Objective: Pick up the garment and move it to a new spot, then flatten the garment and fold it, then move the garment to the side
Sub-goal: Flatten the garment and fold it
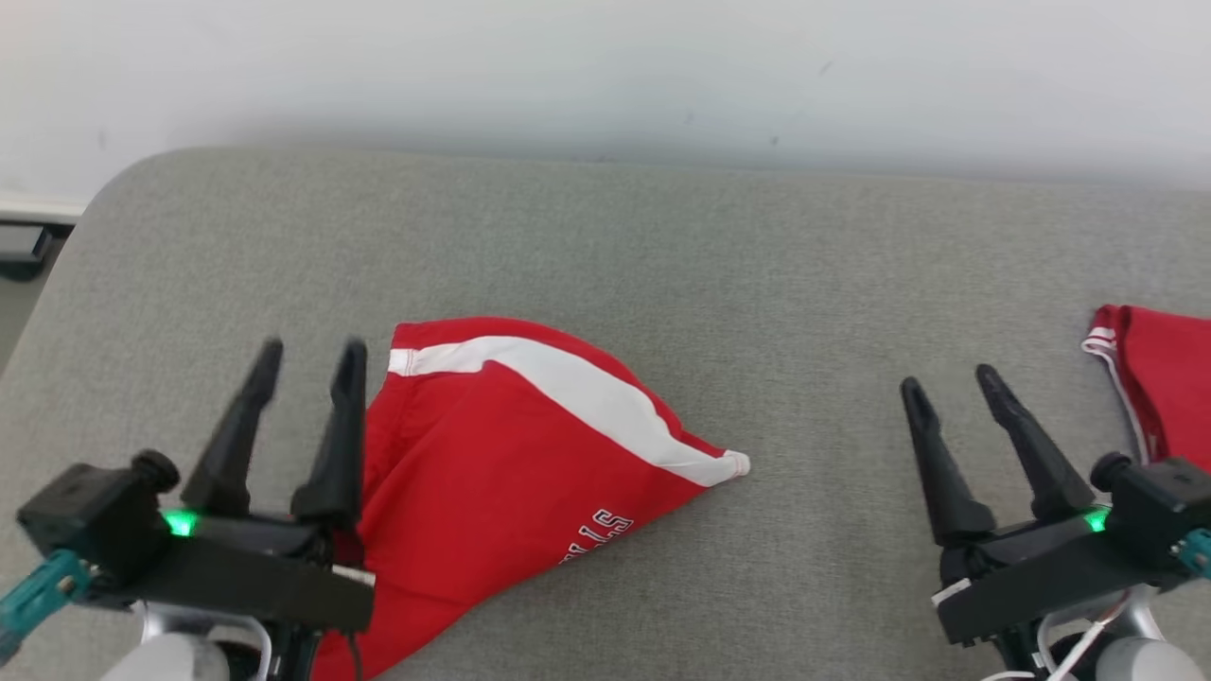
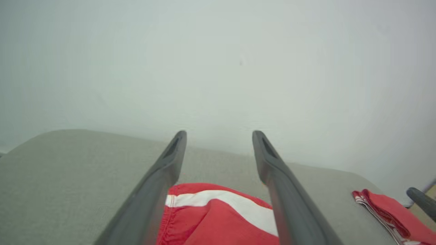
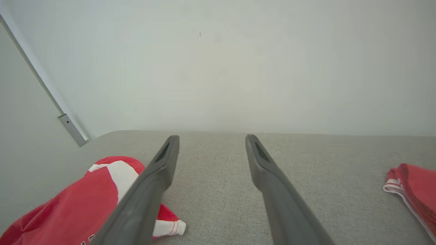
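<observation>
Two red garments lie on a desk (image 1: 662, 246) covered in grey woven fabric, its corner rounded at the upper left, with a plain pale wall (image 1: 605, 66) behind. The red garment (image 1: 492, 454), smooth cloth with a broad white stripe and white lettering, sits bunched into a rough triangle at the lower centre-left. A second red garment (image 1: 1168, 378) with thin white trim lies at the right edge, well apart. The left gripper (image 1: 313, 348) hangs over the striped garment's left edge, jaws spread and grasping nothing. The right gripper (image 1: 948, 378), at the lower right, also has its jaws spread and empty.
</observation>
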